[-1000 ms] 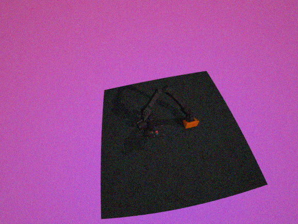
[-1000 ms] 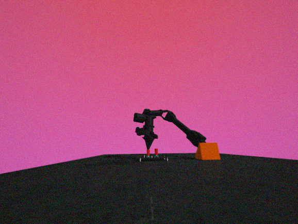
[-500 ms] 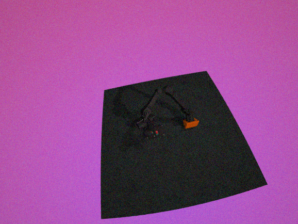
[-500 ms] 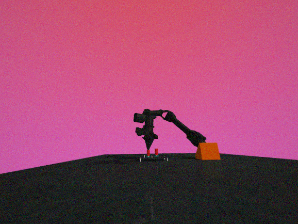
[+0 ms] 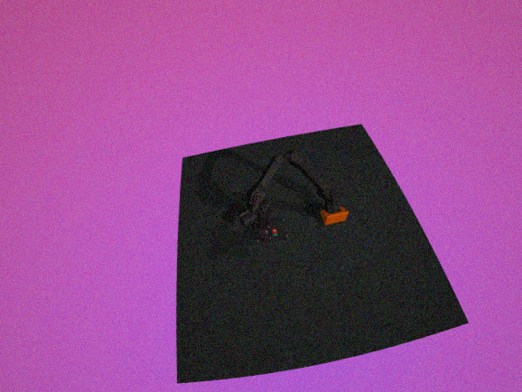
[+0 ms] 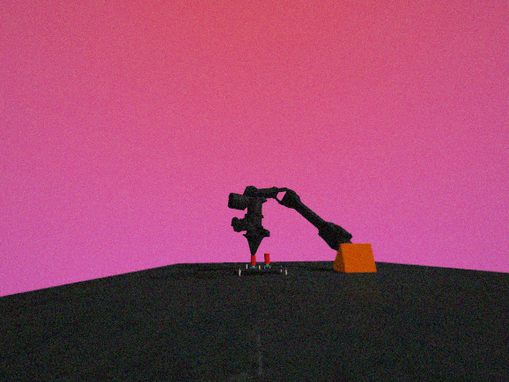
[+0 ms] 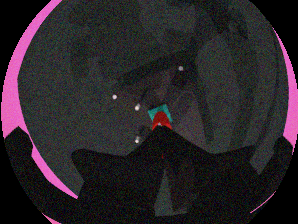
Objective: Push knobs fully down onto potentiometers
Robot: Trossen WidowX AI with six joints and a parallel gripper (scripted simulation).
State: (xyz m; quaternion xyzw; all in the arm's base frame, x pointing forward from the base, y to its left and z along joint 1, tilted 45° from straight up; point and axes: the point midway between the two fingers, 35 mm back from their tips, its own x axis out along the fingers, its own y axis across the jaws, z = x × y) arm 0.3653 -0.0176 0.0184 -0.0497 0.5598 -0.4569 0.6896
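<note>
The dark circuit board (image 7: 192, 117) stands on short pale legs and is hard to make out against the table. Two red knobs stand upright on it over teal potentiometers. My gripper (image 6: 253, 254) (image 7: 160, 129) is shut and empty, pointing straight down. Its tip is at the top of the left knob (image 6: 253, 260) (image 7: 161, 119), seemingly touching it. That knob's teal potentiometer (image 7: 159, 109) shows beside it in the wrist view. The right knob (image 6: 267, 259) (image 5: 274, 231) stands free, its top slightly higher in the exterior view. Any gap below either knob is too small to tell.
An orange block (image 5: 335, 217) (image 6: 357, 258) stands at the arm's base, right of the board. The dark arm (image 6: 308, 213) arches from there over to the board. White posts (image 6: 285, 272) (image 7: 114, 97) stand up around the board. The dark table (image 5: 289, 307) extends around them.
</note>
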